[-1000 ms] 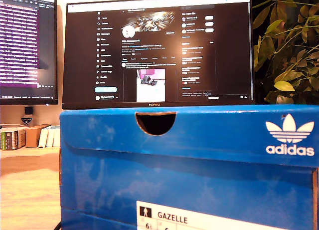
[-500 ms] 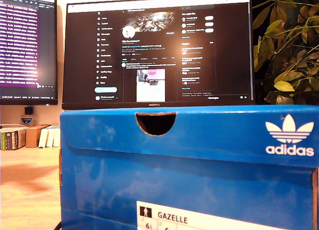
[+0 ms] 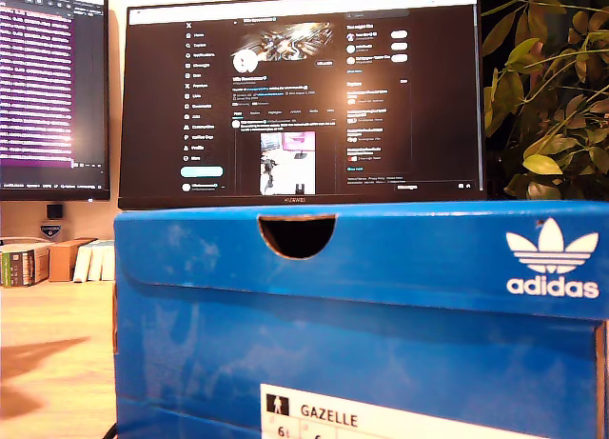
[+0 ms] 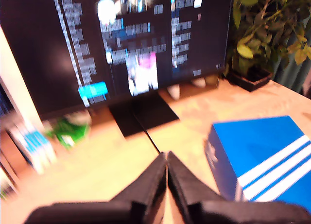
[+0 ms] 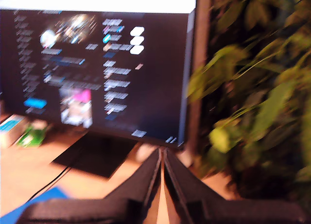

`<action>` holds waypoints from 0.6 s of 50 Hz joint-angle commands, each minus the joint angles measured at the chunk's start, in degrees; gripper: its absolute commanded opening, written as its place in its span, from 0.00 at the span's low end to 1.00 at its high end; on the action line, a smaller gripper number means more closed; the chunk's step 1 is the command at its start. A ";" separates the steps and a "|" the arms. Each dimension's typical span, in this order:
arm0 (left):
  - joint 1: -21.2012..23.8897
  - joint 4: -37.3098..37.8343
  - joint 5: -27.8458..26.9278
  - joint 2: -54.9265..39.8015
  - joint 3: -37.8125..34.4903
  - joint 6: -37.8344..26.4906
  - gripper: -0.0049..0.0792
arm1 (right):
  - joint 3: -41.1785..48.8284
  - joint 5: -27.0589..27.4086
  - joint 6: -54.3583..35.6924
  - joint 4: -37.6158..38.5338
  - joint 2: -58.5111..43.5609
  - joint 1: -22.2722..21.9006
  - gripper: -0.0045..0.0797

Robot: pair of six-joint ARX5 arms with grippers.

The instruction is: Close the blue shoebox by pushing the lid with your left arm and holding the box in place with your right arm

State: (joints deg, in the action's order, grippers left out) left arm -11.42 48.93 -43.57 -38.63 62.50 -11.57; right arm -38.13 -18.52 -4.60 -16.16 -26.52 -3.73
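Exterior view: the blue shoebox [image 3: 362, 320] fills the foreground on the tabletop [image 3: 52, 363], its lid [image 3: 381, 249] lying flat and level across the top, thumb notch [image 3: 297, 235] facing the camera. From this angle the lid appears seated or nearly so; whether the far edge is fully down cannot be told. Neither arm shows here. Behind stand 2 monitors, the main monitor [image 3: 303, 96] and a second screen [image 3: 52, 87], with a potted plant [image 3: 547, 96] at the exterior view's right.

First wrist view: my first pincer [image 4: 166, 168] has its 2 fingers pressed together with nothing between them, raised above bare tabletop. The shoebox [image 4: 260, 156] sits just beside and below it, white stripes visible on top, long axis running obliquely away from the fingertips toward the plant [image 4: 257, 34].

Second wrist view: my second pincer [image 5: 162, 161] is likewise drawn together and empty, aimed at the monitor [image 5: 97, 63] and the foliage [image 5: 252, 97]. Only a small blue corner [image 5: 34, 202], probably the box, enters at the frame's edge.

Judgement: the first pincer is the nearer to the box and could reach the lid by moving sideways and down; the second pincer's distance from the box is unclear.
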 commanded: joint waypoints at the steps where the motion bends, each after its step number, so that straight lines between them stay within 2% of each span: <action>1: -0.26 -1.22 -0.02 3.10 -1.36 1.11 0.04 | 0.20 0.11 -0.33 -0.83 1.18 0.50 0.04; 9: -0.24 -4.61 0.26 6.56 -5.53 2.97 0.04 | 0.20 2.62 -0.35 -3.08 3.23 0.46 0.04; 10: -0.24 -5.68 0.31 6.88 -6.14 5.53 0.04 | 0.20 2.62 -0.33 -3.39 3.45 0.39 0.04; 12: -0.24 -8.22 0.37 7.56 -7.41 5.81 0.04 | 0.20 2.62 -0.33 -4.00 3.85 0.33 0.04; 13: -0.24 -9.11 0.48 7.85 -7.85 8.74 0.04 | 0.20 2.60 -0.26 -4.33 4.00 0.33 0.04; 15: -0.24 -10.43 1.18 8.76 -8.57 9.75 0.04 | 0.20 2.60 -0.28 -4.85 4.17 0.35 0.04; 20: -0.17 -9.90 3.67 10.84 -8.70 10.27 0.04 | 0.20 2.51 0.09 -6.75 5.14 0.76 0.04; 30: 3.98 -6.71 6.19 14.16 -8.96 10.05 0.04 | 0.20 2.58 -0.37 -9.75 8.02 1.86 0.04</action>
State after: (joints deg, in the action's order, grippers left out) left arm -8.40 42.00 -37.60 -25.71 54.11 -1.50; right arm -38.13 -15.92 -4.62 -25.89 -19.51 -2.42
